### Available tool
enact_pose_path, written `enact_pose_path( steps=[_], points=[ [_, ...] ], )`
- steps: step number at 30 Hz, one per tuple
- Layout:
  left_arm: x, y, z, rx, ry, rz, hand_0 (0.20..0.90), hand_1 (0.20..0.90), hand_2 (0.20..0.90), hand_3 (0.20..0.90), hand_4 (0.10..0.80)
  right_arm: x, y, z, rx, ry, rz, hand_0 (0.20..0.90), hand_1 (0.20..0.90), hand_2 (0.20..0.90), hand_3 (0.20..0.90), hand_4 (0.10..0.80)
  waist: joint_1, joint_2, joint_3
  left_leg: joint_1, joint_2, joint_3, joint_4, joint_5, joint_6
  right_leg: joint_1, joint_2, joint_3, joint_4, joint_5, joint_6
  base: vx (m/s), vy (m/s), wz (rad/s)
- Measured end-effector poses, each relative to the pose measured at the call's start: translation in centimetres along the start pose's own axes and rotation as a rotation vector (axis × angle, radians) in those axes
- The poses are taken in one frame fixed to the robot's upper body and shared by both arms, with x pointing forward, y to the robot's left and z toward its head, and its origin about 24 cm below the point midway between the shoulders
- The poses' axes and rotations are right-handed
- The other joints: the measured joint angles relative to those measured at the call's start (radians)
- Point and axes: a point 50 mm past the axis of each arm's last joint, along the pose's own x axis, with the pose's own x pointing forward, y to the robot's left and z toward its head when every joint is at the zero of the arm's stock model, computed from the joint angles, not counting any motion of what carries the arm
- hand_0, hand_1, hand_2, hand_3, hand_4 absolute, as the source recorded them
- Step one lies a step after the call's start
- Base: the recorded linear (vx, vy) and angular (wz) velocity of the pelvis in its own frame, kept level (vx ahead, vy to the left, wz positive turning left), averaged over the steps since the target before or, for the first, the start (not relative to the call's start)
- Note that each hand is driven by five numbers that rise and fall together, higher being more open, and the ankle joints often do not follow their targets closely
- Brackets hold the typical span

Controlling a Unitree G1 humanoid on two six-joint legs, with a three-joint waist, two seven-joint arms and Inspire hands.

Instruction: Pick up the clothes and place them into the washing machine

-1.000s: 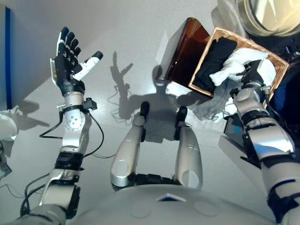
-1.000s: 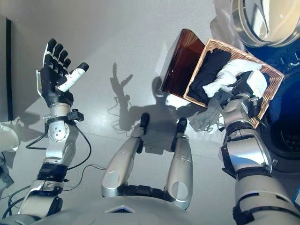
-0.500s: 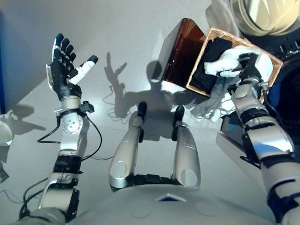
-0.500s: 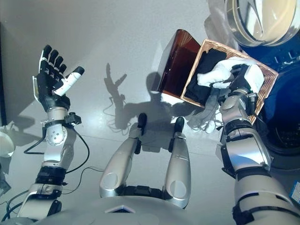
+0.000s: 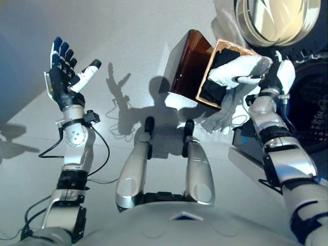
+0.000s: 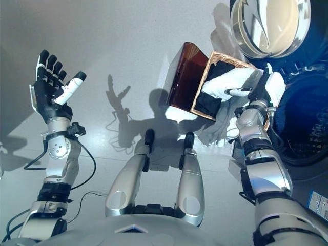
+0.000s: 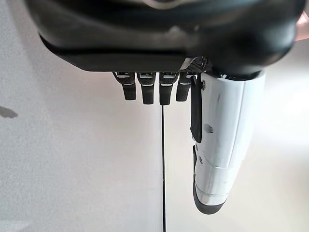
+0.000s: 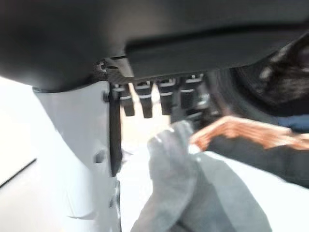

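Observation:
My right hand [image 5: 272,78] is open at a white cloth [image 5: 234,70] that lies in a wicker basket [image 5: 231,46]. A greyer part of the cloth [image 8: 193,193] hangs down below the hand, in front of the basket's near side. Dark clothes [image 5: 209,91] lie in the basket. The washing machine stands at the far right, its round door [image 6: 271,25] swung open and its dark drum opening [image 6: 302,118] just right of my right hand. My left hand [image 5: 61,77] is raised at the far left, open and holding nothing.
A brown translucent bin [image 5: 187,61] leans against the basket's left side. A dark flat panel [image 5: 246,148] lies on the floor under my right forearm. Pale floor stretches between the two arms and towards the left.
My right hand has opened, and the white cloth is still in the basket. The head camera has turned right. The left hand stays raised and open.

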Motion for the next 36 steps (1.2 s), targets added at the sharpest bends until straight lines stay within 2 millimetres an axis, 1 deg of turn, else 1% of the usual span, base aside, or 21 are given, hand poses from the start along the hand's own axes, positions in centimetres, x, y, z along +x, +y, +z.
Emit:
enact_pose_path(
  steps=[2,4,8,11,12,15,18,19,21,22,23,25,26,27,30,36],
  points=[
    [0.0,0.0,0.0,0.0,0.002,-0.001,0.9,0.9,0.9,0.9,0.8,-0.5,0.1,-1.0,-0.002,0.017,-0.005,0.9,0.9,0.9,0.9,0.8,-0.004,-0.004,-0.001,0.013,0.0,0.0,0.0,-0.005,0.002,0.018,0.001,0.001,-0.01,0.002,0.002,0.005,-0.004,-0.05],
    [0.0,0.1,0.0,0.001,-0.001,0.005,0.9,0.9,0.9,0.9,0.8,-0.8,0.4,-1.7,-0.001,0.04,0.004,0.9,0.9,0.9,0.9,0.8,-0.006,-0.018,-0.009,0.014,0.0,0.003,0.0,-0.008,0.003,0.018,0.002,0.004,-0.017,0.004,0.003,-0.012,-0.012,-0.09],
    [0.0,0.2,0.0,0.002,0.0,0.003,0.9,0.9,0.9,0.9,0.8,-1.0,0.5,-2.5,0.018,0.09,0.007,0.9,0.9,0.9,0.9,0.8,-0.019,-0.038,-0.019,0.013,0.0,0.004,0.002,-0.009,0.004,0.019,0.003,0.006,-0.022,0.008,0.004,-0.007,-0.002,-0.01],
    [-0.1,0.3,-0.1,0.007,0.005,0.003,0.9,0.9,0.9,0.9,0.8,-1.1,0.6,-3.1,0.085,0.151,-0.003,0.9,0.9,0.9,0.9,0.8,-0.019,-0.044,-0.022,0.012,0.001,0.006,0.003,-0.01,0.004,0.019,0.003,0.007,-0.023,0.008,0.004,0.0,0.0,0.0],
    [-0.2,0.4,-0.2,0.012,0.009,0.004,0.9,0.9,0.9,0.9,0.8,-1.1,0.6,-3.2,0.113,0.169,-0.006,0.9,0.9,0.9,0.9,0.8,-0.019,-0.044,-0.022,0.012,0.001,0.006,0.003,-0.01,0.004,0.018,0.003,0.008,-0.024,0.008,0.004,-0.007,0.025,-0.03],
    [-0.5,1.0,-0.4,0.035,0.02,0.002,0.9,0.9,0.9,0.9,0.8,-1.1,0.9,-4.1,0.348,0.356,-0.05,0.9,0.9,0.9,0.9,0.8,-0.009,-0.043,-0.022,0.004,0.003,0.014,0.004,-0.012,0.004,0.014,0.006,0.012,-0.041,0.018,0.003,-0.009,0.022,-0.07],
    [-0.7,1.2,-0.5,0.035,0.03,0.006,0.9,0.9,0.9,0.9,0.8,-1.4,0.9,-5.1,0.448,0.472,-0.082,0.9,0.9,0.9,0.9,0.8,0.004,-0.041,-0.022,0.0,0.002,0.018,0.004,-0.015,0.005,0.012,0.004,0.016,-0.049,0.018,0.002,0.002,0.014,-0.03],
    [-0.7,1.2,-0.5,0.034,0.031,0.007,0.9,0.9,0.9,0.9,0.8,-1.4,0.9,-5.2,0.468,0.488,-0.086,0.9,0.9,0.9,0.9,0.8,0.006,-0.039,-0.022,-0.004,0.001,0.019,0.006,-0.015,0.006,0.01,0.004,0.017,-0.049,0.018,0.002,-0.007,0.036,0.0],
    [-0.6,1.3,-0.4,0.036,0.029,0.005,0.9,0.9,0.9,0.9,0.8,-1.1,0.8,-4.6,0.532,0.508,-0.099,0.9,0.9,0.9,0.9,0.8,0.009,-0.031,-0.021,-0.03,0.0,0.023,0.022,-0.019,0.011,-0.01,0.003,0.019,-0.047,0.019,0.003,0.0,0.0,0.0],
    [-0.5,1.3,-0.4,0.035,0.028,0.003,0.9,0.9,0.9,0.9,0.8,-0.6,0.7,-3.7,0.585,0.501,-0.111,0.9,0.9,0.9,0.9,0.8,0.009,-0.02,-0.016,-0.049,-0.001,0.025,0.032,-0.021,0.013,-0.027,0.001,0.02,-0.041,0.022,0.008,0.008,0.011,0.03],
    [-0.5,1.2,-0.5,0.033,0.032,0.0,0.9,0.9,0.9,0.9,0.8,-0.4,0.6,-3.3,0.603,0.493,-0.116,0.9,0.9,0.9,0.9,0.8,0.01,-0.013,-0.011,-0.052,-0.002,0.025,0.033,-0.021,0.013,-0.028,0.0,0.019,-0.041,0.024,0.011,0.004,0.022,0.03],
    [-0.6,1.0,-0.4,0.03,0.029,-0.011,0.9,0.9,0.9,0.9,0.8,0.1,0.4,-2.2,0.652,0.484,-0.122,0.9,0.9,0.9,0.9,0.8,0.024,0.008,-0.004,-0.063,-0.003,0.025,0.037,-0.022,0.014,-0.04,-0.001,0.019,-0.034,0.024,0.011,0.0,0.0,0.0],
    [-0.5,0.9,-0.2,0.027,0.02,-0.014,0.9,0.9,0.9,0.9,0.8,0.3,0.2,-1.8,0.665,0.477,-0.127,0.9,0.9,0.9,0.9,0.8,0.027,0.012,-0.002,-0.069,-0.003,0.025,0.039,-0.022,0.014,-0.047,0.0,0.019,-0.032,0.024,0.011,0.0,0.0,0.0],
    [-0.3,0.7,0.2,0.02,0.005,-0.02,0.9,0.9,0.9,0.9,0.8,0.8,-0.1,-1.0,0.682,0.459,-0.132,0.9,0.9,0.9,0.9,0.8,0.033,0.024,0.005,-0.087,-0.002,0.024,0.048,-0.022,0.013,-0.061,0.001,0.019,-0.027,0.024,0.011,0.007,0.006,0.07],
    [-0.1,0.3,0.5,0.009,-0.012,-0.03,0.9,0.9,0.9,0.9,0.8,1.3,-0.4,0.1,0.708,0.44,-0.136,0.9,0.9,0.9,0.9,0.8,0.051,0.051,0.021,-0.109,-0.003,0.021,0.057,-0.022,0.013,-0.081,-0.001,0.01,-0.013,0.021,0.007,0.018,0.006,0.08],
    [0.0,0.3,0.7,0.008,-0.018,-0.021,0.9,0.9,0.9,0.9,0.8,1.8,-1.0,1.3,0.734,0.436,-0.162,0.9,0.9,0.9,0.9,0.8,0.06,0.053,0.024,-0.171,-0.007,0.011,0.07,-0.02,0.009,-0.144,-0.005,0.002,0.013,0.015,0.004,0.01,0.012,0.07]
  ],
)
